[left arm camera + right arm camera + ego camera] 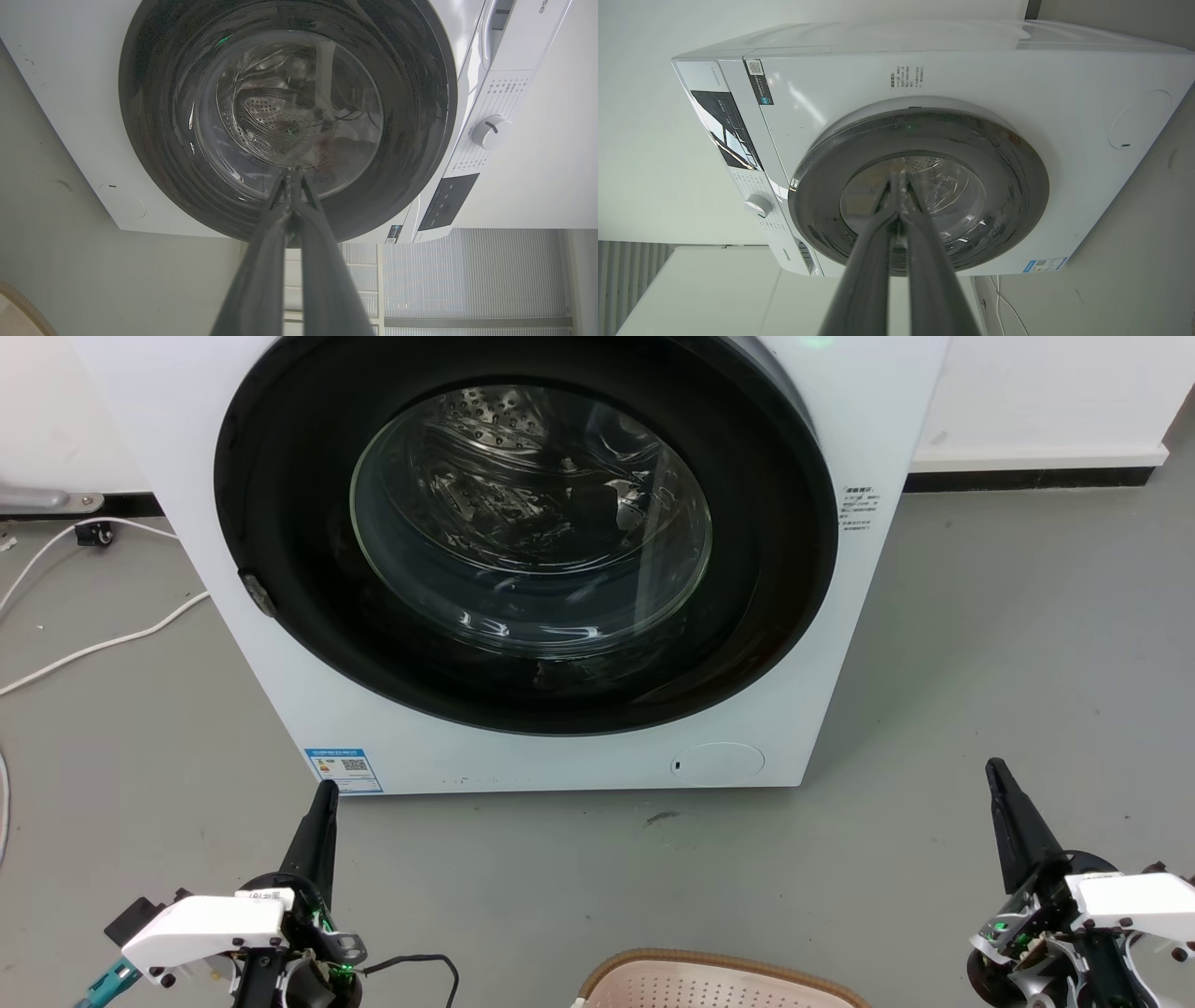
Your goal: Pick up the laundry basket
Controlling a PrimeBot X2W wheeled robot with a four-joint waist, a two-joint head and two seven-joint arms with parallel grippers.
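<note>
Centre: white washing machine, round door closed, on grey floor. Bottom edge, centre: laundry basket, brown rim, perforated wall. Lower left: left gripper, fingers together. Lower right: right gripper, fingers together. Far left: white cable.

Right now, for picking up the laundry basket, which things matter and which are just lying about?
For the job: laundry basket; left gripper and right gripper, both shut and empty.
Just lying about: washing machine; white cable on the floor.
</note>
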